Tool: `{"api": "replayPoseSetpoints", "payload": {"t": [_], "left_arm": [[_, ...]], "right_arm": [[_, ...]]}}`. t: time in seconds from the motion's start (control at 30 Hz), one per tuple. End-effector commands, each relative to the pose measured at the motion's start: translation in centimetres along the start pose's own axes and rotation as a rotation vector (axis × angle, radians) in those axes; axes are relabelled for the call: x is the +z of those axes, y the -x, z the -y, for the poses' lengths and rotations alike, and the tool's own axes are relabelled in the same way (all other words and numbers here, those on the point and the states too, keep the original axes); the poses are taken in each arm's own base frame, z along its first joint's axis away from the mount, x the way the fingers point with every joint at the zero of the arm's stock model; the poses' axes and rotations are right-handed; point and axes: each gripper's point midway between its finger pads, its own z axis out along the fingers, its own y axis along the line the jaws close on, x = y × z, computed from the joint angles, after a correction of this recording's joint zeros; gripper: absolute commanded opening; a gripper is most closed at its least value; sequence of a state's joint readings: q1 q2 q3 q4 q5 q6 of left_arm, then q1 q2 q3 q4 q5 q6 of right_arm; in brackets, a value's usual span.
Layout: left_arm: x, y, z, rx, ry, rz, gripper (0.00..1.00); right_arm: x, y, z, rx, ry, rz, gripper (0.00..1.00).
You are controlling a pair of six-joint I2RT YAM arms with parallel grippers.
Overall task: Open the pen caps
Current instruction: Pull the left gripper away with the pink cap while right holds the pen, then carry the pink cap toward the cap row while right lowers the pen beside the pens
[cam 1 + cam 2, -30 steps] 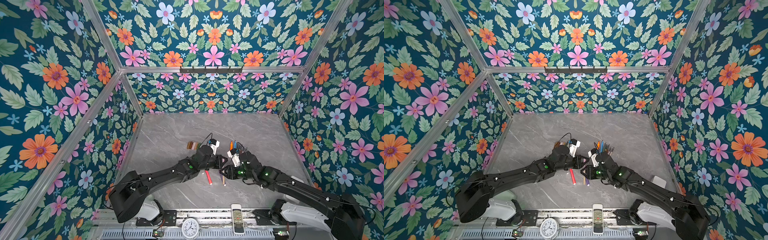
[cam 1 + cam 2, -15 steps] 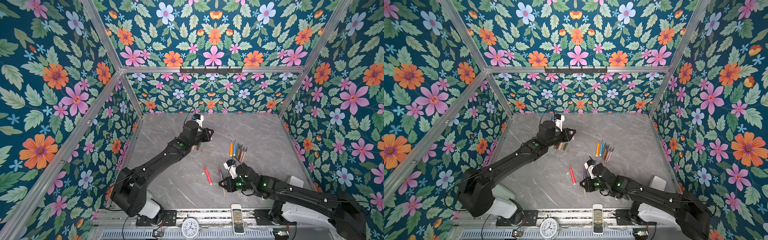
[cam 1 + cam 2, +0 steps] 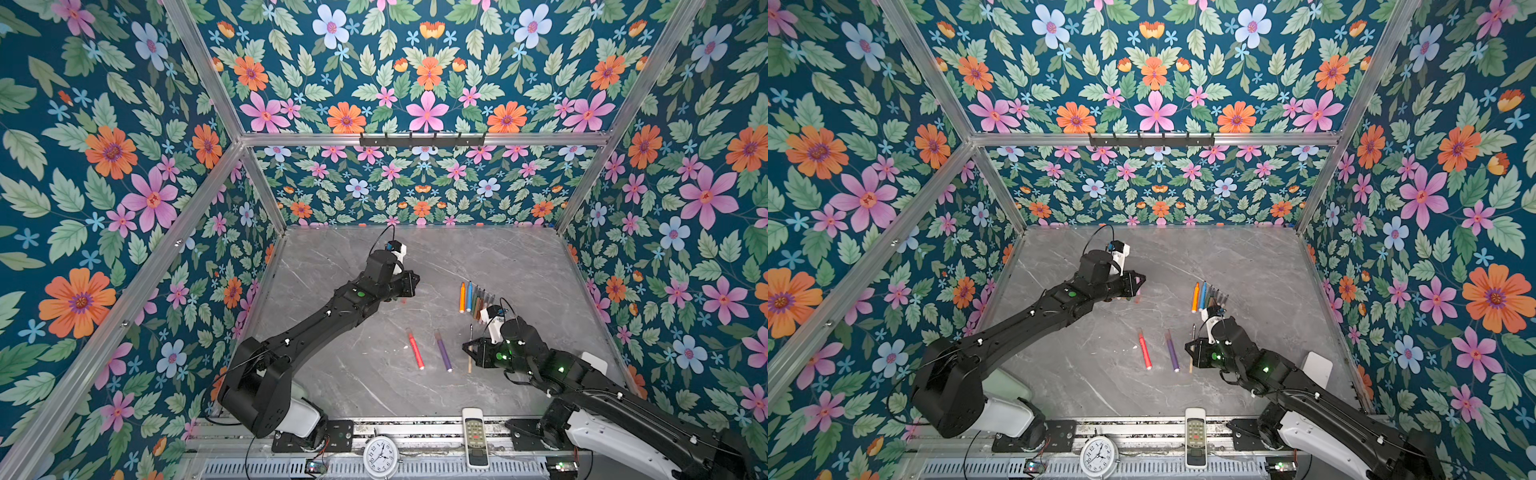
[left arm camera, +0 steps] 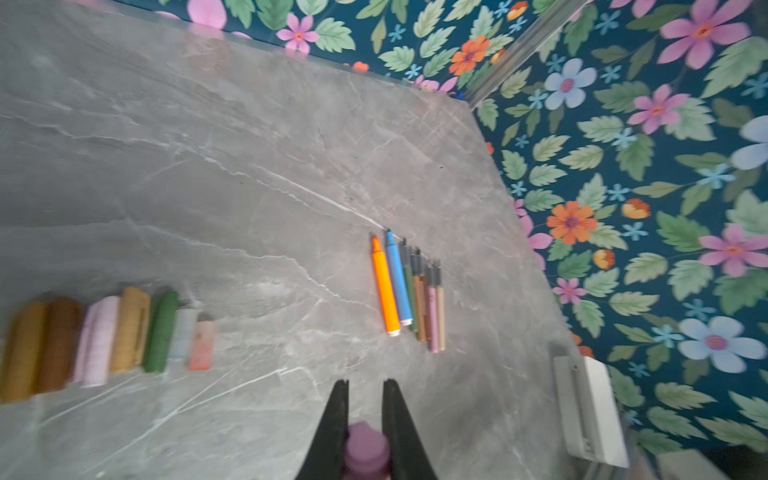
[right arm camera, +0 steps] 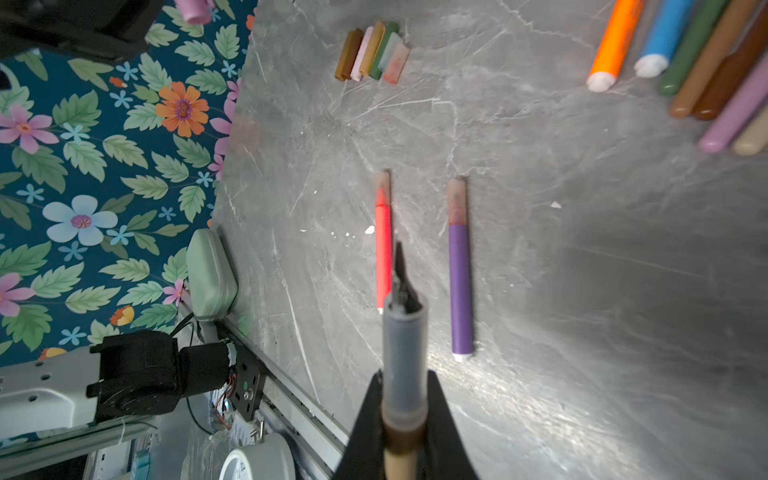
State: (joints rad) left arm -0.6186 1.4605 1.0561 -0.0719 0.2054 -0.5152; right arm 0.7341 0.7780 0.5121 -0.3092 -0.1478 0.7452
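One grey table (image 3: 365, 386), stock sorted by stage | uncapped pen row (image 3: 469, 297) far right | cap row (image 4: 129, 328) far left | red pen (image 3: 415, 349), purple pen (image 3: 443, 351) centre, caps on | right gripper (image 5: 404, 374) shut round tan brush pen (image 5: 403, 345), tip bared | left gripper (image 4: 365, 381) clamping mauve cap (image 4: 365, 451) near cap row, likely for drop-off.

Two black arms stand on white bases (image 3: 299, 415). The left arm (image 3: 332, 311) has a green dot, the right arm (image 3: 552, 365) green lights, maybe three. The left end effector (image 4: 365, 384) has black pointed fingers (image 4: 336, 424).
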Motion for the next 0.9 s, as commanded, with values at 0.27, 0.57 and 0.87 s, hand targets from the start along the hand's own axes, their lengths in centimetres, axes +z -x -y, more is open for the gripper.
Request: {"api": "replayPoseSetpoints", "payload": {"t": [0.27,0.57,0.87], "left_arm": [[0.2,1.8,-13.5,0.099,0.552,-0.056,0.00],[1.2,2.8,-20.0,0.083,0.689,-0.116,0.00],[2.0,2.2,-17.8,-0.001,0.480,-0.122,0.00]], "right_arm": [[-1.8,3.6,8.7,0.207,-0.138,0.039,0.00],[0.6,8.3,14.1,0.349,-0.133,0.079,0.00],[3.6,10.7,18.3,0.368,-0.222,0.063,0.00]]}}
